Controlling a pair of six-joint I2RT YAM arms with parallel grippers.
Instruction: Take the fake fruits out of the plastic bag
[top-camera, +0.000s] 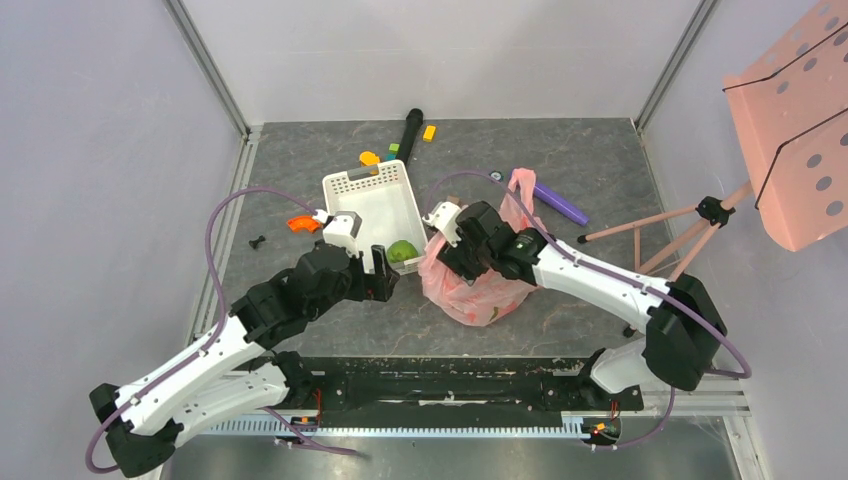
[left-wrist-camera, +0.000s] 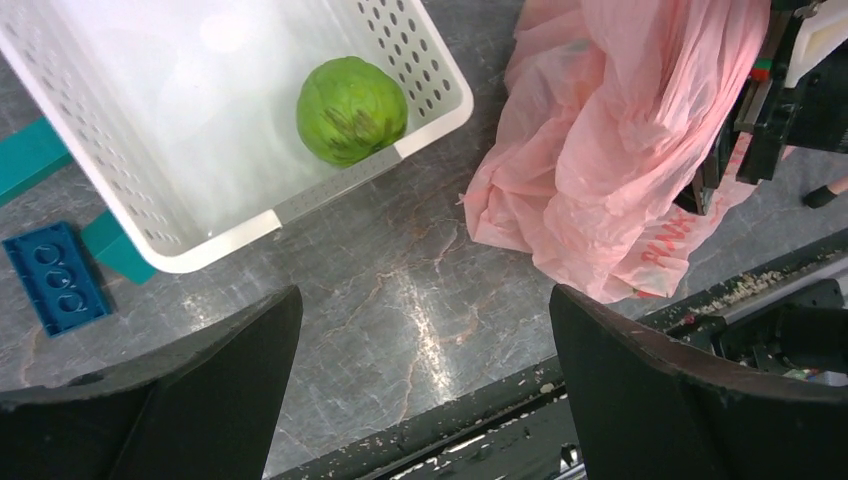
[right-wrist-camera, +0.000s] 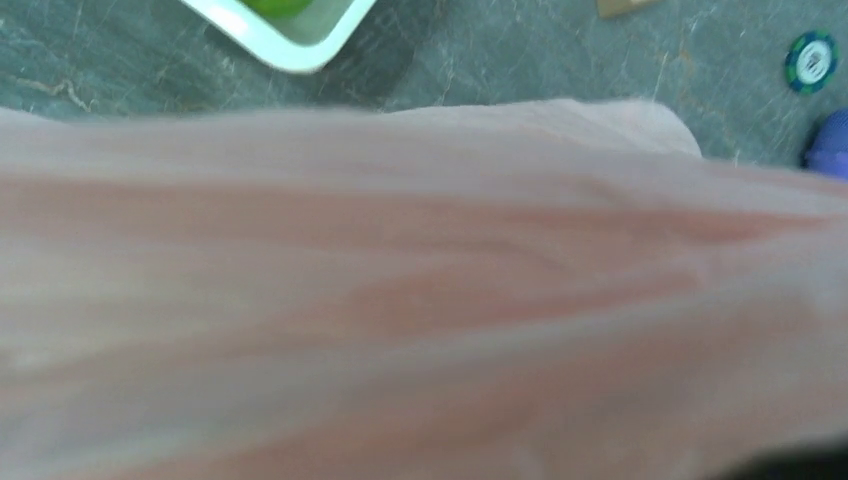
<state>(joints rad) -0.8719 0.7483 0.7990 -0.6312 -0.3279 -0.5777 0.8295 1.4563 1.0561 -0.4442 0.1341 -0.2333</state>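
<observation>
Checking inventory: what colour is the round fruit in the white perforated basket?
Green round fruit; best in left wrist view.

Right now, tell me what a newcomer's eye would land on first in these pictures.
A crumpled pink plastic bag sits centre-front on the table, the right pincer up against it. Beside it, a green apple lies in the white basket's near corner. The left pincer hangs open over bare table.
</observation>
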